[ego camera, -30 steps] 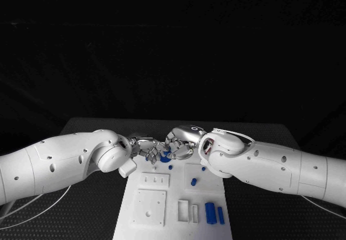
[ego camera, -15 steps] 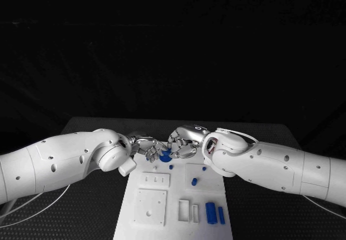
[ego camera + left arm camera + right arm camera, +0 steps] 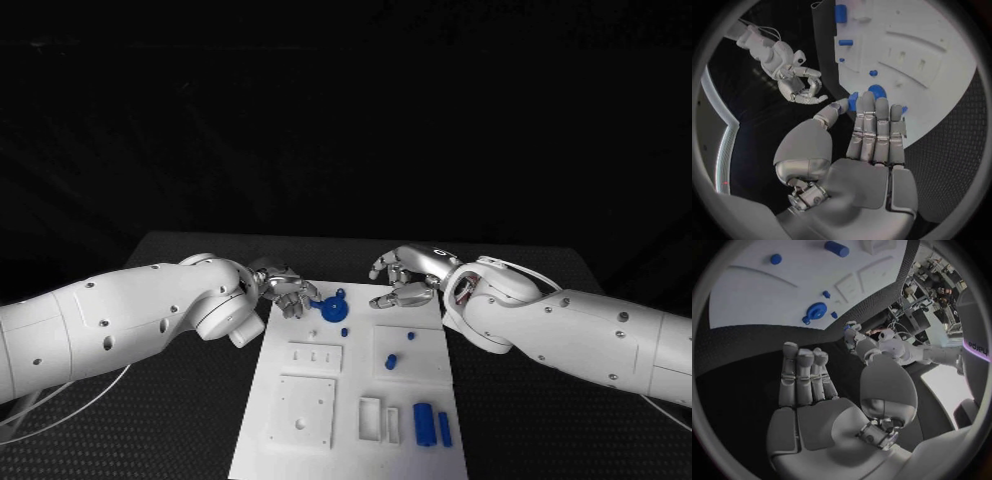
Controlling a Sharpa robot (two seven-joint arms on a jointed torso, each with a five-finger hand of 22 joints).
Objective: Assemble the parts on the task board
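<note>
The round blue part (image 3: 330,309) sits at the far end of the task board (image 3: 346,425), freed for seating. My left hand (image 3: 286,292) rests beside it, fingers pinching a small blue part. My right hand (image 3: 405,280) hangs loosely curled and empty. A second ago both hands closed round that part; now they have drawn apart.

A robotics lab: black test table (image 3: 188,400), cluttered equipment benches (image 3: 932,275) behind.

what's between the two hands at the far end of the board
In the head view, a round blue part lies on the task board between the left hand and the right hand, close by the left hand's fingers. Neither hand holds it.
</note>
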